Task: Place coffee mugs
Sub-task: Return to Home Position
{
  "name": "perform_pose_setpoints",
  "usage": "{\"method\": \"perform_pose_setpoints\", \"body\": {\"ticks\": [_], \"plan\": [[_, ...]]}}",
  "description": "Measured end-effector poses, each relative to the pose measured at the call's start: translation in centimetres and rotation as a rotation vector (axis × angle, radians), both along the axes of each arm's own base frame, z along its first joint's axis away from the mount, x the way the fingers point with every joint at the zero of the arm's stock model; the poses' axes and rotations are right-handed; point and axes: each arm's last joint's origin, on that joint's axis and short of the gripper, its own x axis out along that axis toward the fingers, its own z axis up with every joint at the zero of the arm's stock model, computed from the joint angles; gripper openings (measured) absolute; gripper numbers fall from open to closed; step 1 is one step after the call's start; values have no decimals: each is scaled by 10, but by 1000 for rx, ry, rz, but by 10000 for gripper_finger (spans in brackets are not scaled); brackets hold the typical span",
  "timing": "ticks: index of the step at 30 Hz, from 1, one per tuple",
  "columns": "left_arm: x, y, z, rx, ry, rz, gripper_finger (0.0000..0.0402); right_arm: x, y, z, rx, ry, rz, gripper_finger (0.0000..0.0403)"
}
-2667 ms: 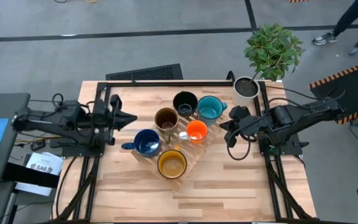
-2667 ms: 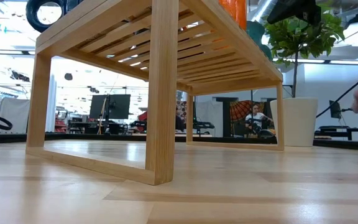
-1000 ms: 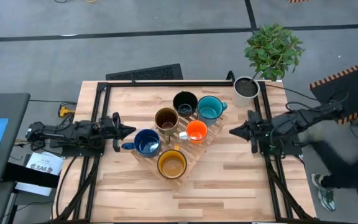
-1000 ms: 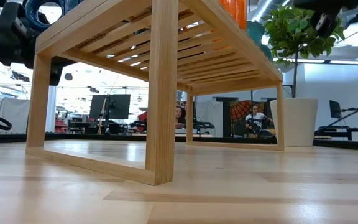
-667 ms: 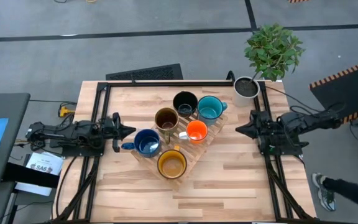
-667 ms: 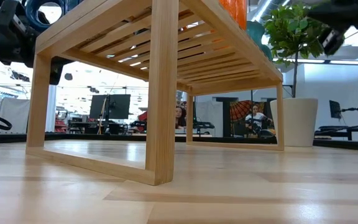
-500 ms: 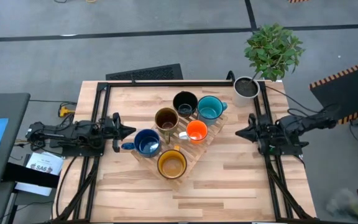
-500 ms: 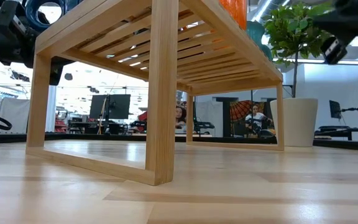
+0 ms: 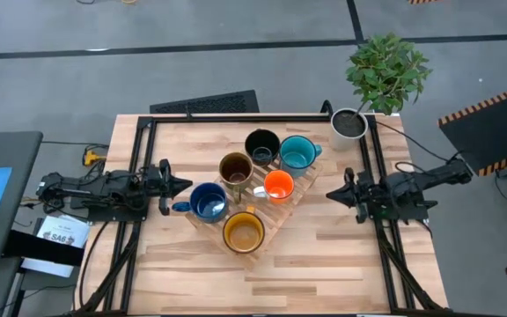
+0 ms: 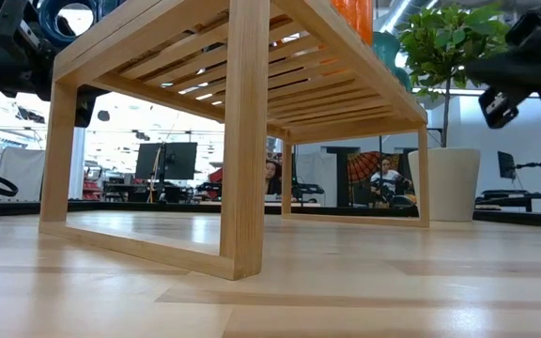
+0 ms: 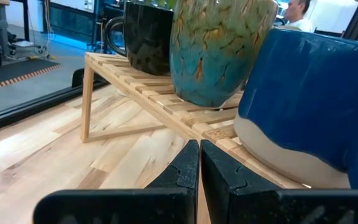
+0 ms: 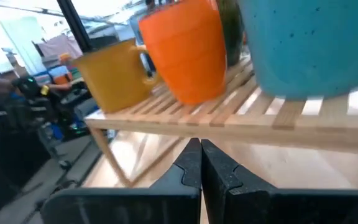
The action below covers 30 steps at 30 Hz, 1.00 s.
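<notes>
Looking down on a pale plank bench (image 9: 324, 255), finding a slatted wooden shelf (image 9: 282, 214) sitting cornerwise near the middle. Carrying all six coffee mugs upright on those slats: black mug (image 9: 261, 144) and teal mug (image 9: 297, 152) standing farthest back, olive-brown mug (image 9: 235, 167) and orange mug (image 9: 278, 186) sitting mid-shelf, dark blue mug (image 9: 208, 202) and yellow mug (image 9: 243, 232) sitting nearest the front. Holding the left fingers (image 9: 180, 184) pressed together at the bench's left edge, pointing inward, tips lying just beside the dark blue mug's handle without touching it. Holding the right fingers (image 9: 337, 193) pressed together too, at the right edge, aiming toward the orange mug and standing clearly apart from it. Showing a white plant pot (image 9: 349, 124) at the far right corner, near the teal mug but apart from it.
</notes>
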Motion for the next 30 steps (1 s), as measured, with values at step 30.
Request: {"method": "perform_pose_setpoints", "body": {"ticks": [30], "plan": [[0, 0, -1, 1, 4, -1, 0, 2, -1, -3, -134, -40, 57, 42]]}}
